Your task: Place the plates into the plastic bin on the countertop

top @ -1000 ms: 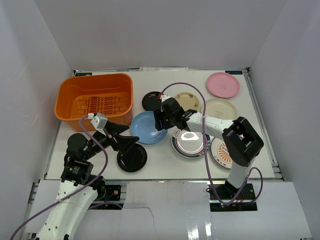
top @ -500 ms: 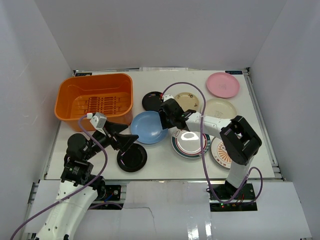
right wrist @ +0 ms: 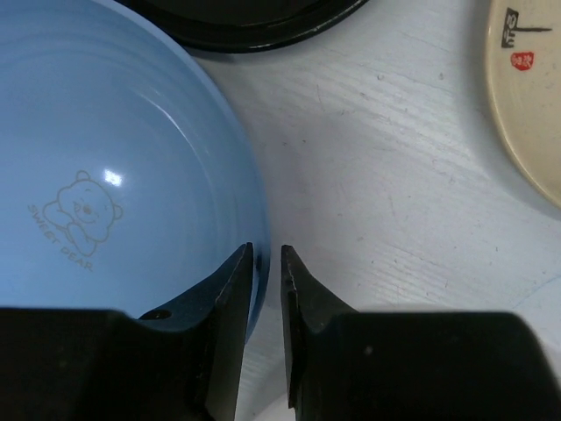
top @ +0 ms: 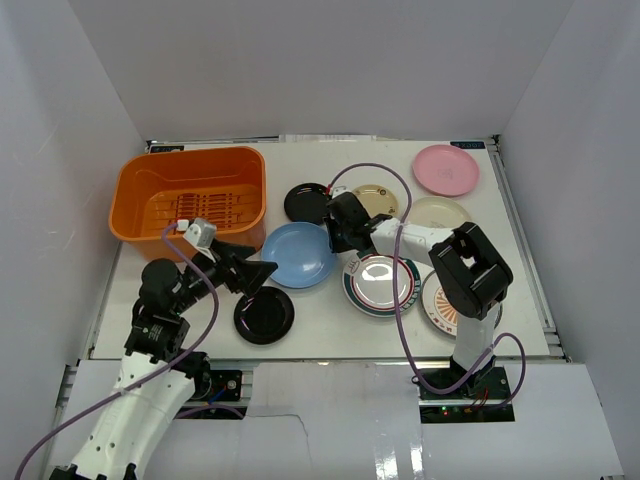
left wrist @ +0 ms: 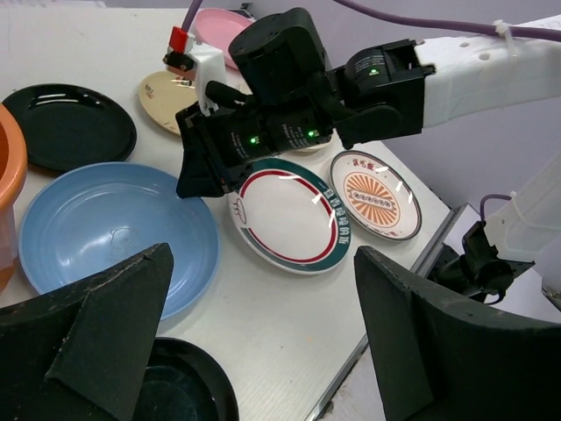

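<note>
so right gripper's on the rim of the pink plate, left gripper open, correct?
No. The right gripper straddles the rim of the light blue plate, not the pink plate; the right wrist view shows it. The left gripper is open.

Right wrist view: we read "SWEET BEAR" in small grey capitals on the light blue plate point(right wrist: 114, 158). It sits under a line-drawn bear, up and left of the right claw point(right wrist: 266, 263).

Cream plate point(right wrist: 530, 96), up and right of that claw: black mark and red seal, illegible to us.

Left wrist view: sunburst plate point(left wrist: 375, 195) carries red characters on its top rim, too small to read.
</note>
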Motion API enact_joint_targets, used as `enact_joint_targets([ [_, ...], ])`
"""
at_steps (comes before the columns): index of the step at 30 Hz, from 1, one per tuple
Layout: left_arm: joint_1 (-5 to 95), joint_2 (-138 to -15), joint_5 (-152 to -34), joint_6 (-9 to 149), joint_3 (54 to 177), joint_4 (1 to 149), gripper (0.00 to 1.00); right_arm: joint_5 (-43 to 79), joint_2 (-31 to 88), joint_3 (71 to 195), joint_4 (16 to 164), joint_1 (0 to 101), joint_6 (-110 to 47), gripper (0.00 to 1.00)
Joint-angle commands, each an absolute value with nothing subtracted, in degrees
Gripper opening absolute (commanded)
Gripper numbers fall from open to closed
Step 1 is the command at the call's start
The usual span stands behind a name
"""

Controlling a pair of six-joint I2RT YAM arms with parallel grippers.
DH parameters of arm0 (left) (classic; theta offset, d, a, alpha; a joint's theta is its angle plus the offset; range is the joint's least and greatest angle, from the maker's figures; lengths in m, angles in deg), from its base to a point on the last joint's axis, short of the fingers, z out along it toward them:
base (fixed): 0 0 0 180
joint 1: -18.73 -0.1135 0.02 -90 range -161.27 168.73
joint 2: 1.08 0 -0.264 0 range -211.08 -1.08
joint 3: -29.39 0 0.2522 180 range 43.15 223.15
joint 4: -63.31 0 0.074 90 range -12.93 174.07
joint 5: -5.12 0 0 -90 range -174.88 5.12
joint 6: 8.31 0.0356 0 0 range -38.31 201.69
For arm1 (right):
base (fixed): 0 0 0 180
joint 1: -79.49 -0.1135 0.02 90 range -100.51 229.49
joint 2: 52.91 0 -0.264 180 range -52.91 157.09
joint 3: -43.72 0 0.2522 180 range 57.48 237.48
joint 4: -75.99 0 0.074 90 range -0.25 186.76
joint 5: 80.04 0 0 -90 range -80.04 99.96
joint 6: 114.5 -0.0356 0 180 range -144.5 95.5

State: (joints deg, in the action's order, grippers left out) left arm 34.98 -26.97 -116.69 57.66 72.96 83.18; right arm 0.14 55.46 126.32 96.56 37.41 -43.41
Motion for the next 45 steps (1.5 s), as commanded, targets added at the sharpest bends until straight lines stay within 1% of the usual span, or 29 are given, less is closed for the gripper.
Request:
enact_joint_targets([
  [1, 35.17, -28.76, -114.07, 57.70, 75.06, 84.62, 0.94, 2.75, 54.93, 127.01, 92.40, 38.44, -44.09, 0.24],
  [3, 35.17, -29.55, -112.75, 57.87, 75.50, 86.20, 0.91, 4.51, 54.67, 126.39, 90.90, 38.88, -44.62, 0.22],
  [5, 35.17, -31.13, -111.08, 57.78, 76.11, 87.96, 0.89, 6.96, 54.49, 125.34, 90.46, 39.94, -45.23, 0.23],
  [9, 35.17, -34.12, -108.09, 57.17, 80.23, 96.39, 0.87, 11.79, 53.87, 122.97, 86.86, 41.61, -45.68, 0.23],
  [13, 35.17, -36.06, -104.14, 56.38, 84.81, 103.95, 0.85, 14.44, 54.57, 122.61, 86.85, 42.31, -44.63, 0.27],
  [15, 35.17, -37.81, -102.55, 56.11, 87.18, 108.69, 0.85, 16.29, 54.93, 122.79, 86.85, 42.31, -44.45, 0.24],
  [16, 35.17, -38.43, -102.37, 55.94, 87.80, 110.01, 0.85, 16.64, 54.67, 122.79, 86.85, 42.31, -44.36, 0.17],
  [17, 35.08, -39.13, -102.37, 55.94, 88.93, 112.64, 0.85, 16.30, 54.06, 122.35, 86.85, 42.31, -44.45, 0.08],
  [20, 35.17, -40.10, -105.09, 56.64, 89.21, 114.15, 0.86, 12.61, 49.49, 121.12, 86.68, 42.31, -44.10, 0.08],
  [23, 35.17, -41.24, -105.54, 57.43, 90.26, 115.99, 0.85, 10.32, 43.17, 119.98, 88.17, 42.49, -42.43, 0.08],
  [24, 35.17, -41.51, -104.32, 57.43, 90.96, 116.18, 0.82, 9.27, 41.59, 119.28, 88.78, 42.58, -42.08, 0.08],
  [28, 35.17, -44.05, -102.11, 57.34, 91.85, 116.27, 0.78, 7.42, 32.37, 116.55, 92.30, 42.67, -40.50, 0.08],
  [34, 35.61, -50.91, -106.41, 56.56, 91.94, 114.08, 0.77, 10.30, 22.78, 112.95, 92.83, 42.67, -40.40, 0.08],
  [41, 36.66, -52.84, -109.49, 52.43, 91.15, 105.90, 0.74, 16.72, 18.81, 111.72, 92.49, 42.67, -41.02, 0.08],
  [44, 37.54, -53.73, -111.42, 50.93, 89.83, 102.92, 0.69, 18.57, 18.10, 111.27, 91.78, 42.67, -41.55, 0.08],
  [45, 37.89, -53.90, -110.99, 50.67, 89.65, 102.47, 0.63, 18.84, 17.93, 111.10, 91.78, 42.67, -41.72, 0.08],
])
